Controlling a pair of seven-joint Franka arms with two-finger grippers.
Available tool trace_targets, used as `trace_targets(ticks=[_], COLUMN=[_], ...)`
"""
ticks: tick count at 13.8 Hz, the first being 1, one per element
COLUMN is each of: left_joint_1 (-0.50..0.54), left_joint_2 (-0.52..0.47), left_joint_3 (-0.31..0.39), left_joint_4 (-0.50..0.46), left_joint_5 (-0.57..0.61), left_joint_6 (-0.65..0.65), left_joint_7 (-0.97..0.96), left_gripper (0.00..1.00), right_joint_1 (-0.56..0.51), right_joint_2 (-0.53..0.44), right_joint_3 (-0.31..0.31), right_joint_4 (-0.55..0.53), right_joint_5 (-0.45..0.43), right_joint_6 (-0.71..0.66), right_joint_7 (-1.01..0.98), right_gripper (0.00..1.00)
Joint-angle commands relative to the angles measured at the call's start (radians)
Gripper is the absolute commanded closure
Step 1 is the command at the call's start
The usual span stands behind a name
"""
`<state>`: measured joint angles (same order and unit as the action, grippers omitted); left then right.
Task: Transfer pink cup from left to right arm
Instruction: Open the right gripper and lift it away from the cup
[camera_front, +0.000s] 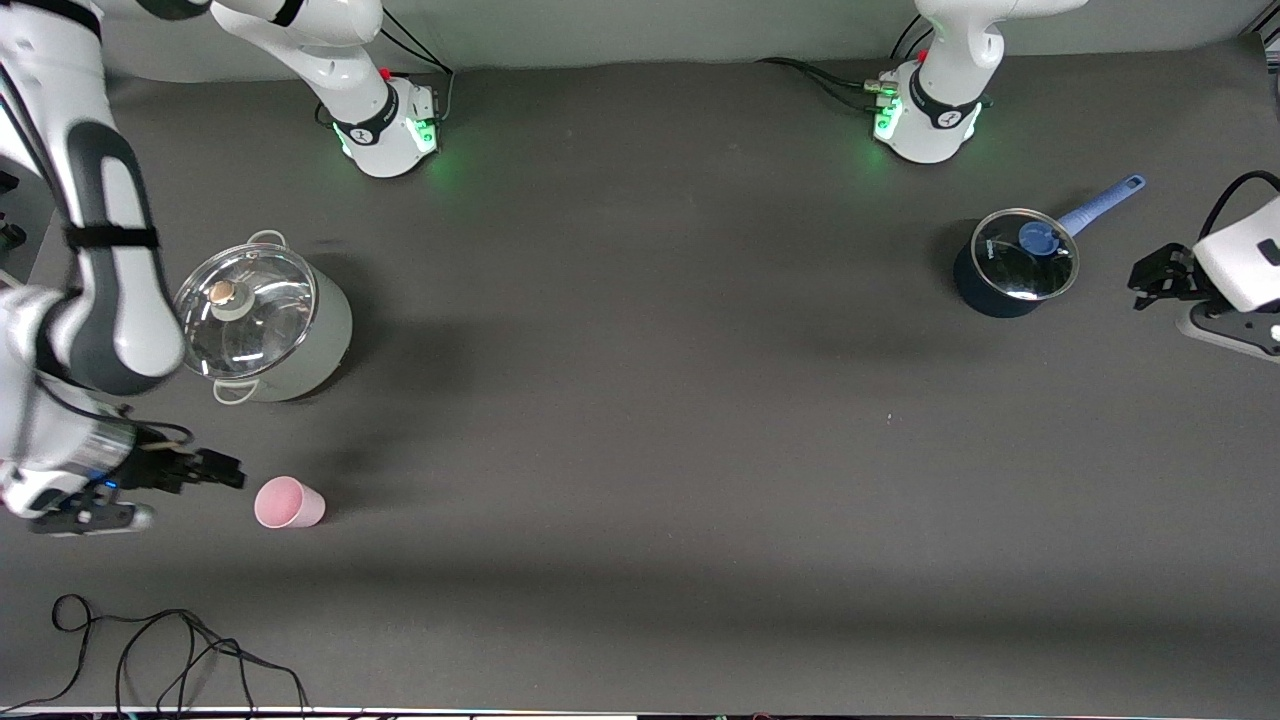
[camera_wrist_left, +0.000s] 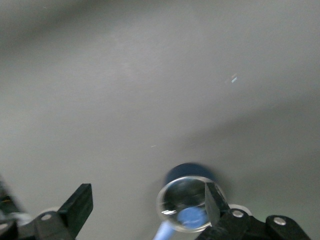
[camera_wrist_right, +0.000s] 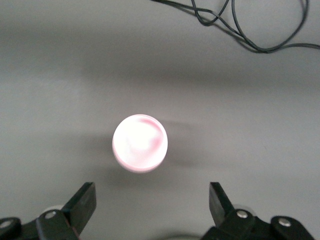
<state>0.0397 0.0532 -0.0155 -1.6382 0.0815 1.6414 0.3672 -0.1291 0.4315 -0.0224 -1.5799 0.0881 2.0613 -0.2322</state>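
The pink cup stands upright on the dark table, mouth up, near the right arm's end and nearer to the front camera than the big steel pot. It shows from above in the right wrist view. My right gripper hangs open and empty over the table just beside the cup, and the cup lies apart from its fingertips. My left gripper is open and empty at the left arm's end, beside the blue saucepan; the left wrist view shows its fingers spread wide.
A big steel pot with a glass lid stands close to the right arm's forearm. A blue saucepan with a glass lid and long handle stands by the left gripper and shows in the left wrist view. A loose black cable lies near the front edge.
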Motion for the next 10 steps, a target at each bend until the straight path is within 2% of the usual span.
trace_targets(ticks=[1, 3, 6, 10], left_joint_1=[-0.049, -0.051, 0.032, 0.019], left_joint_2=[-0.015, -0.015, -0.006, 0.004], left_joint_3=[0.066, 0.065, -0.024, -0.021], left_joint_4=[0.001, 0.001, 0.015, 0.038], left_joint_5=[-0.098, -0.088, -0.083, -0.083], left_joint_6=[-0.018, -0.044, -0.041, -0.044], left_joint_7=[-0.103, -0.133, -0.128, -0.126], left_gripper=[0.0, 0.0, 0.0, 0.0], right_joint_1=[-0.001, 0.0, -0.001, 0.013], right_joint_2=[-0.091, -0.173, -0.267, -0.344], right_joint_3=[-0.002, -0.002, -0.008, -0.005], right_joint_4=[0.032, 0.034, 0.038, 0.035], right_joint_5=[-0.018, -0.018, -0.019, -0.022], right_joint_6=[-0.165, -0.263, -0.386, -0.487], right_joint_7=[-0.027, -0.021, -0.018, 0.002], right_gripper=[0.0, 0.0, 0.0, 0.0])
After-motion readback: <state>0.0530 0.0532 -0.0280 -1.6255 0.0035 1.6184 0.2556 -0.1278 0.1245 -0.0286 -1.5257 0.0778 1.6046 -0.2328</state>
